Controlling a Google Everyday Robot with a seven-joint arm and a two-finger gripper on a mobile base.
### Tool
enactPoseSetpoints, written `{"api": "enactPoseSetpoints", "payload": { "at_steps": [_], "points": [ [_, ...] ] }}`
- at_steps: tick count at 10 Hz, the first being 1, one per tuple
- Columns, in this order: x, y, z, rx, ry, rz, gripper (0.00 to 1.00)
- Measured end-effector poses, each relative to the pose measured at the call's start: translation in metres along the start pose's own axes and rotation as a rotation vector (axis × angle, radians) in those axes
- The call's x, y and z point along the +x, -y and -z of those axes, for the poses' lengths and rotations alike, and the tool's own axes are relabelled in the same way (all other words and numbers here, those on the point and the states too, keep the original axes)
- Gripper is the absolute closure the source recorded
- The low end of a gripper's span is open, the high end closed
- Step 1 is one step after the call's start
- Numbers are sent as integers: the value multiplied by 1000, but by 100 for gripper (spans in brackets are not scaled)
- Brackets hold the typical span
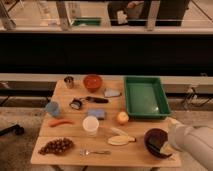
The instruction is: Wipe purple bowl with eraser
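One purple bowl, one eraser, one gripper above

Gripper: at the table's front right corner, over the purple bowl; too small to make out clearly.
Purple bowl: right side covered by the white arm.
Eraser: pale block, edges partly masked.
White arm: cut off by the right and bottom edges.
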Motion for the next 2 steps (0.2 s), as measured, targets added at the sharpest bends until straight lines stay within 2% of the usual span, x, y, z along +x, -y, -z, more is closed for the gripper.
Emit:
{"api": "enactPoseSetpoints", "payload": {
  "at_steps": [2],
  "points": [
    [-1,-1,0,-12,-9,11,20]
  ]
}}
